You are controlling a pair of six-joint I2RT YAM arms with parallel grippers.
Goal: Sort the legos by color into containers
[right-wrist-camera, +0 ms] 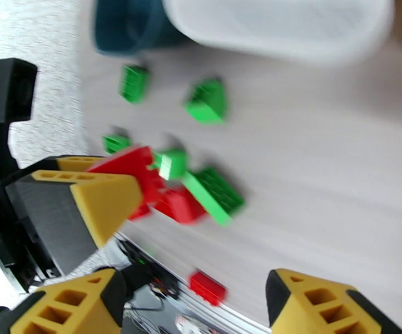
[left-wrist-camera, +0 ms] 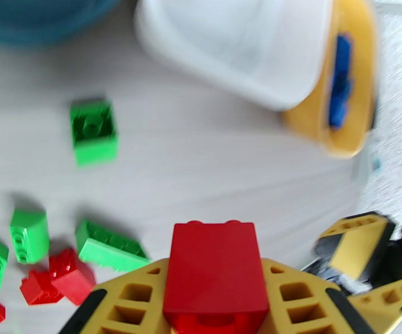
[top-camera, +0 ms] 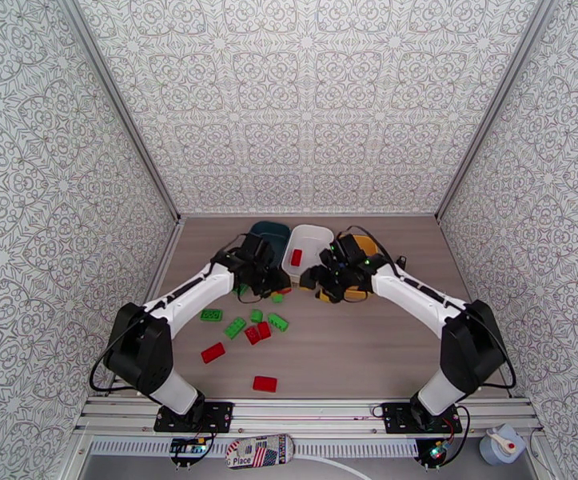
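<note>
1. Left fingers were closed on a red brick, pinching its two side walls, studs facing away from the wrist.
2. Right fingers stood apart with nothing between them, hovering near the yellow tub.
3. From above, the left gripper sat just beside the near rims of the teal tub and the white tub.
4. White tub already held one red piece, and blue pieces lay in the yellow tub, so red looked bound for white.
5. Remaining legos lay loose on the desk: a cluster of greens and reds, plus outliers nearer the bases.
6. Handling, my read: bricks are light, rigid, smooth plastic, not fragile but slippery.
7. Best hold looked like flat opposite side walls, centred. Corners or studs would probably let a brick pivot.
8. Touching bricks in the cluster risked a double pick.
</note>
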